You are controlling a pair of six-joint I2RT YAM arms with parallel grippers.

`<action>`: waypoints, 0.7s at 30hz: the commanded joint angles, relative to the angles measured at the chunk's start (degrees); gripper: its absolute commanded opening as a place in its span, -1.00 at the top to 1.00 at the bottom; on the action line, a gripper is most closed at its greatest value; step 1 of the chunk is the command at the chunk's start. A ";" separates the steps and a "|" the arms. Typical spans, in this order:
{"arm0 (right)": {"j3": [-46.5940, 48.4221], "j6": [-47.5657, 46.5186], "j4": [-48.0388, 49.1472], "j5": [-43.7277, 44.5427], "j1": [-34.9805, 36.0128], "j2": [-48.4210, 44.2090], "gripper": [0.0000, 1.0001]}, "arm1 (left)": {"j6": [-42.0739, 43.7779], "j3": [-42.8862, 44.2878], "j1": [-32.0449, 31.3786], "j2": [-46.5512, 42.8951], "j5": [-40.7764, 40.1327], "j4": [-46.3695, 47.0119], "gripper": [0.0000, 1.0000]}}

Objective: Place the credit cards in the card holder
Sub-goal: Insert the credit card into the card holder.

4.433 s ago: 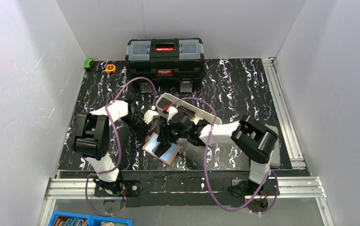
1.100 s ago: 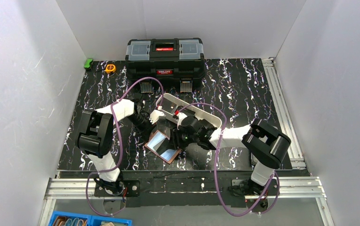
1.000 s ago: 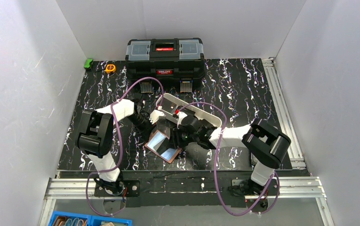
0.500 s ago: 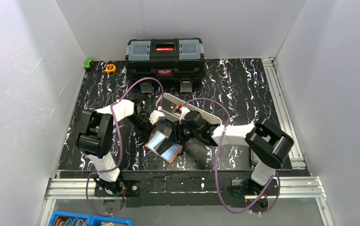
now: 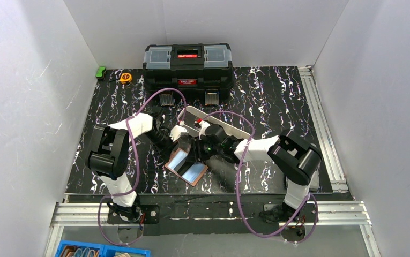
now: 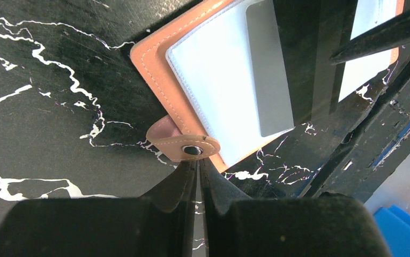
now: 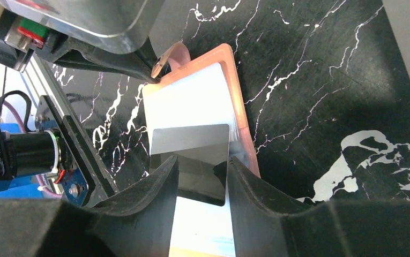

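Red label [image 5: 187,82] on black toolbox [image 5: 165,68] front too small to read, no other lettering legible

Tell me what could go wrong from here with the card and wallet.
The card under the open right jaws sits over the wallet's clear sleeve, not visibly inside a slot; pushed on, it may skid across the plastic instead of entering. The left jaws seem to pinch only the small snap tab, which could slip free and let the wallet shift.

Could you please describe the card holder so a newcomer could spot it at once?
From the black toolbox at the back of the table, come forward past the white tray. The wallet lies open there. It is the only tan-pink thing, pale inside, with a snap tab.
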 commanded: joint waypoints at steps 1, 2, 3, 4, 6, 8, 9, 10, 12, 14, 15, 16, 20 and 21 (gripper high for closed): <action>2.15 0.15 2.86 -1.41 0.12 0.96 0.09 | 0.14 0.24 -0.10 0.56 0.36 -1.77 0.89; 2.08 0.28 3.06 -1.57 0.13 1.13 0.10 | 0.07 0.22 -0.09 0.46 0.44 -1.77 0.88; 2.04 0.39 3.17 -1.87 0.18 1.25 0.10 | 0.05 0.15 -0.10 0.40 0.52 -1.69 0.88; 2.03 0.48 3.16 -1.96 0.18 1.53 0.10 | 0.00 0.12 -0.06 0.38 0.55 -1.62 0.88; 2.16 0.72 3.22 -2.01 0.23 2.12 0.12 | 0.07 0.17 -0.11 0.38 0.50 -1.67 0.88; 2.36 0.88 3.29 -2.08 0.27 2.64 0.13 | -0.01 0.24 -0.10 0.32 0.52 -1.61 0.88; 2.42 0.86 3.44 -2.14 0.31 2.87 0.14 | -0.04 0.15 -0.11 0.28 0.62 -1.55 0.88; 2.59 0.87 3.47 -2.15 0.42 3.08 0.14 | -0.04 0.15 -0.10 0.24 0.66 -1.63 0.88; 2.89 0.80 3.45 -2.02 0.51 3.39 0.14 | -0.04 0.14 -0.03 0.22 0.65 -1.61 0.88; 3.20 0.60 3.38 -1.54 0.51 3.27 0.13 | -0.04 -0.02 -0.07 0.20 0.71 -1.64 0.89; 3.26 0.52 3.14 -1.22 0.51 2.85 0.10 | -0.03 -0.08 -0.11 0.21 0.66 -1.62 0.89; 3.25 0.17 2.73 -0.45 0.46 2.03 0.06 | -0.04 -0.07 -0.04 0.23 0.56 -1.61 0.89; 0.90 -0.68 0.78 3.07 0.45 -3.10 -0.09 | 0.07 0.03 -0.04 -0.12 0.28 -1.88 0.89; 0.15 -0.84 0.42 3.73 0.45 -4.28 -0.10 | 0.05 0.05 -0.11 -0.16 0.25 -1.99 0.89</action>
